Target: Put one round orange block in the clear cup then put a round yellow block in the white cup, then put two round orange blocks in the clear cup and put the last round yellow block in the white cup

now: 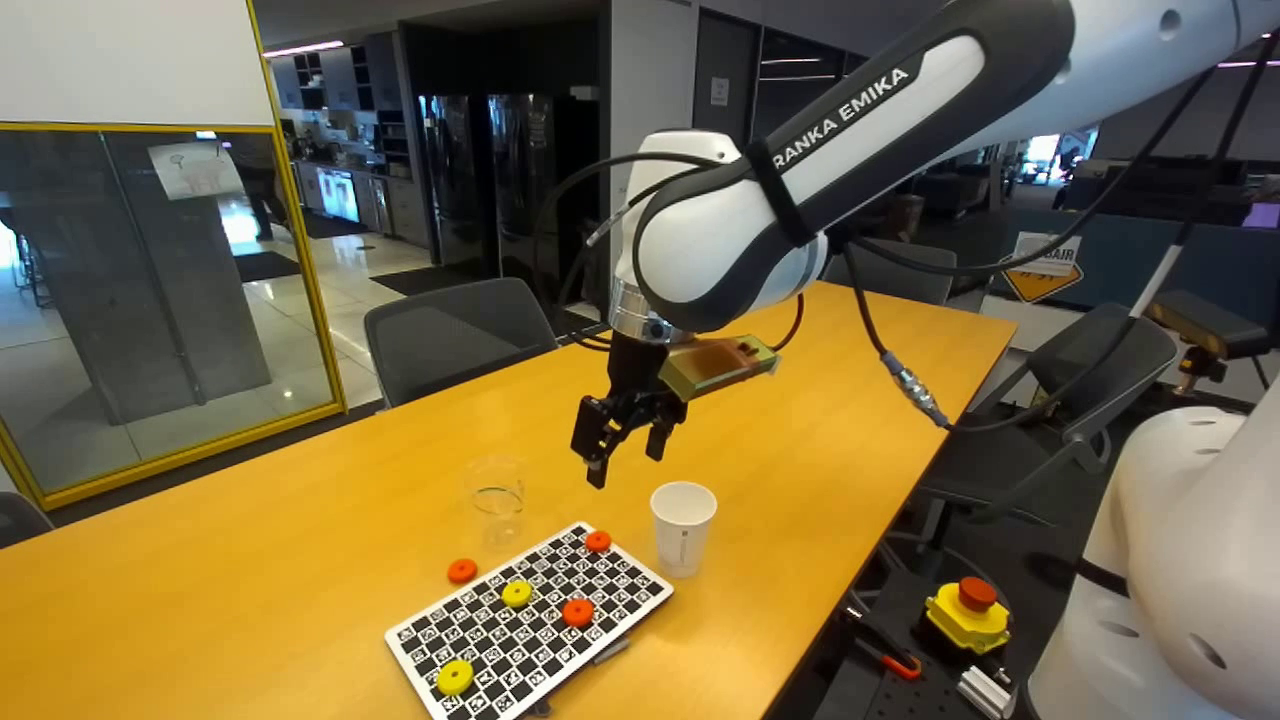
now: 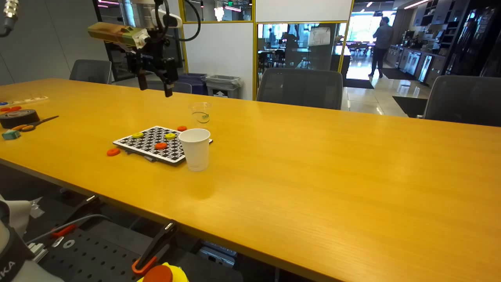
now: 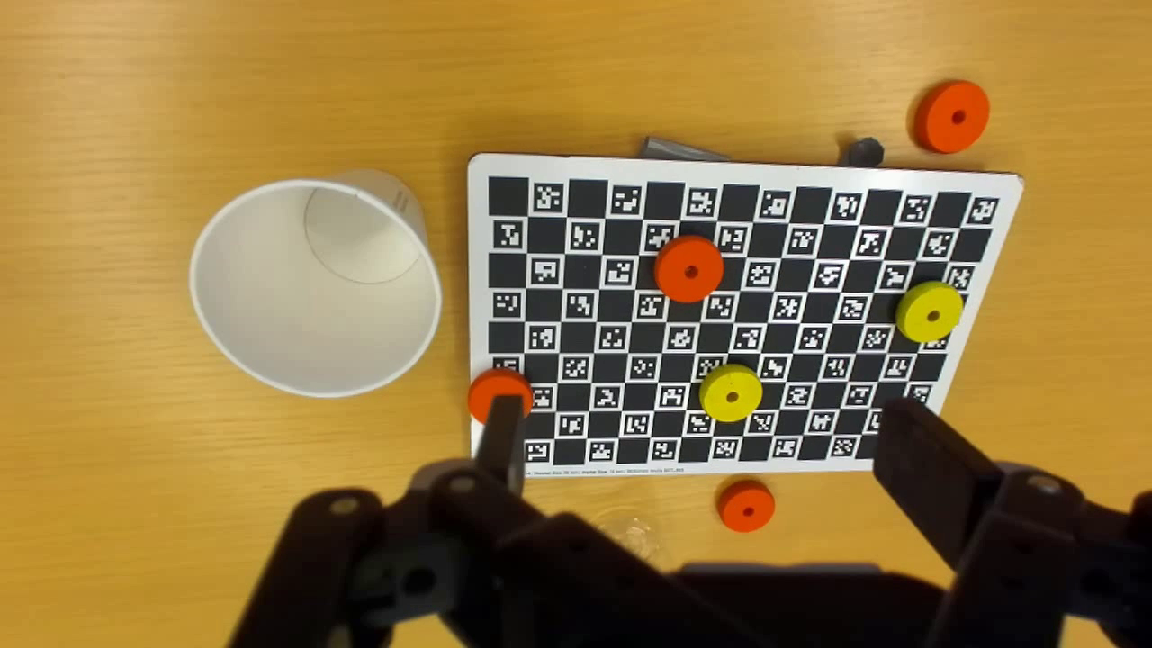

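Orange discs (image 3: 689, 269): two lie on the checkered board (image 3: 612, 315), two beside it on the tabletop (image 2: 332, 188). Both yellow discs (image 3: 731, 405) sit on the board. Clear cup (image 1: 497, 505) and white cup (image 1: 682, 535) stand nearby, no disc seen inside. Gripper (image 1: 626, 463) hangs above, jaws apart, nothing held. Judged step: first orange pick. Next: align, descend, close.

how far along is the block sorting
Done: nothing visible; the clear cup and white cup both look empty. In hand: nothing; the gripper hangs open. Left: every placement. The wrist view shows two yellow blocks and four orange blocks outside the cups; the task needs only three orange.
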Controlling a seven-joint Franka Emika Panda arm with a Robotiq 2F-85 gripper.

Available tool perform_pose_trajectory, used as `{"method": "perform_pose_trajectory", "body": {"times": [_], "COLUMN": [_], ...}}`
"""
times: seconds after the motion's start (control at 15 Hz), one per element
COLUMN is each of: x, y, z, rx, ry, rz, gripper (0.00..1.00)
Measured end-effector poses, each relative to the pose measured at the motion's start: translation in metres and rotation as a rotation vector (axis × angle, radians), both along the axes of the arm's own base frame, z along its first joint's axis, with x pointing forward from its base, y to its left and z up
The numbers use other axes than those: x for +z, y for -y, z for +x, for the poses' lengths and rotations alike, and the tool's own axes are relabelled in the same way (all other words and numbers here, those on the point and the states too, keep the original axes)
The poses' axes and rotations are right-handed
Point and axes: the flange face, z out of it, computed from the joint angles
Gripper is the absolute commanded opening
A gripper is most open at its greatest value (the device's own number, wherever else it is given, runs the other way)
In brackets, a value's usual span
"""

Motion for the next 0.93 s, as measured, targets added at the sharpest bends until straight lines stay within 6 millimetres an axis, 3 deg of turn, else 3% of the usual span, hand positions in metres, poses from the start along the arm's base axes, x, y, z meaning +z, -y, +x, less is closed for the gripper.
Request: {"method": "perform_pose_trajectory", "body": {"times": [0.2, 0.53, 0.93], "x": [-0.013, -0.04, -0.104], "y": [-0.002, -0.002, 0.007], "z": [0.017, 0.065, 0.103], "rx": [0.018, 0.093, 0.133], "ry": [-0.025, -0.056, -0.103], "rz": [-0.02, -0.089, -0.13], "gripper": [1.0, 1.0, 1.0]}}
